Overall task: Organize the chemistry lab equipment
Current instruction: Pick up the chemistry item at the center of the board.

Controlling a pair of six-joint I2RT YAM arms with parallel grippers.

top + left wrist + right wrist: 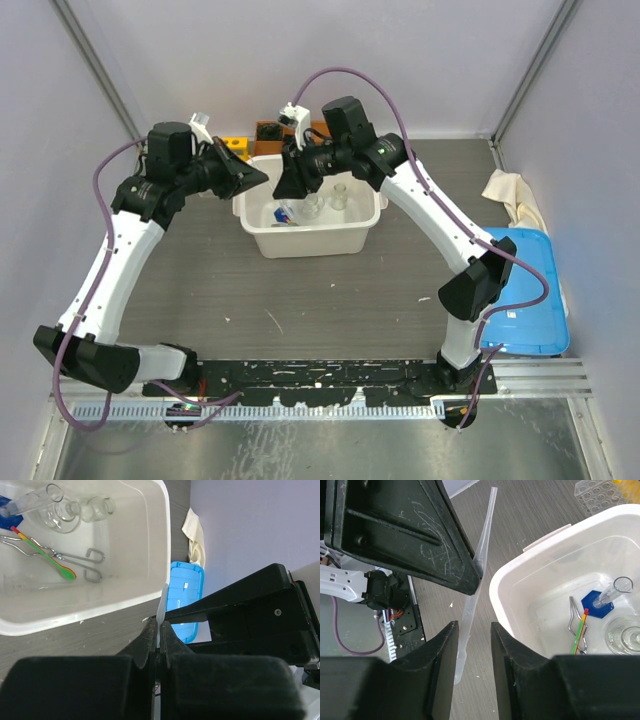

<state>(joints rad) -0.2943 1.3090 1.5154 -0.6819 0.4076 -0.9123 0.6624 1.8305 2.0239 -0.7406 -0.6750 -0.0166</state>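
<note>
My left gripper (159, 628) is shut on a thin clear dropper (476, 575) and holds it in the air over the left part of the white bin (312, 243). My right gripper (471, 630) stands open around the dropper's lower stretch, with a gap left on the bin side. In the top view the left gripper (258, 178) and the right gripper (283, 183) meet tip to tip over the bin's left part. In the bin lie metal tongs (65, 558), a red-orange and green stick (46, 555), two glass flasks (61, 516) and a clear tube on a blue base (606, 596).
A yellow tube rack (235, 147) stands behind the bin's left corner. A blue lid (522, 292) lies at the table's right edge with a cream cloth (514, 196) beyond it. Grey walls close in the back and both sides.
</note>
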